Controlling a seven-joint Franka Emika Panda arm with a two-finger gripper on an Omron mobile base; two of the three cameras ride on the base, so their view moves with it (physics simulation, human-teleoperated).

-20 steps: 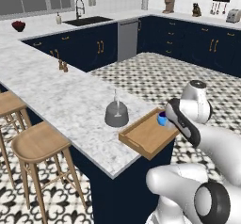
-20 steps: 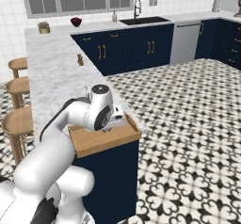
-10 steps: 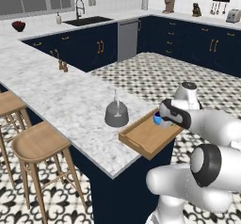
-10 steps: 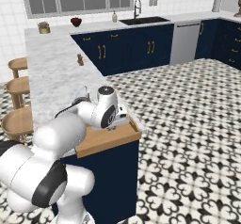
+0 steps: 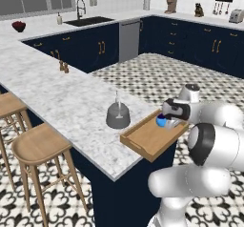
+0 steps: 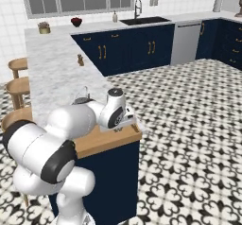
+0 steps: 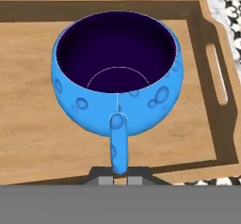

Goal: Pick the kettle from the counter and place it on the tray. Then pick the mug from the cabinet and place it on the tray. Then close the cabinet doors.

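Observation:
My gripper (image 7: 120,180) is shut on the handle of the bright blue mug (image 7: 117,86), which sits upright over the light-wood tray (image 7: 42,138). I cannot tell whether its base touches the wood. From the left base view the mug (image 5: 161,122) is at the tray's (image 5: 145,142) far end, beside my gripper (image 5: 167,121). The grey kettle (image 5: 117,116) stands on the marble counter (image 5: 57,97) just left of the tray, not on it. In the right base view the kettle (image 6: 81,96) peeks out behind my arm. The cabinet and its doors are in view.
The tray (image 6: 106,139) lies at the counter's end corner, its edge near the drop to the tiled floor (image 6: 189,125). Wooden stools (image 5: 40,147) line the counter's near side. Two small shakers (image 5: 63,67) stand farther along the counter.
The arm's elbow has swung around and risen while the hand edged slightly along the tray with the mug. The kettle and tray have not moved.

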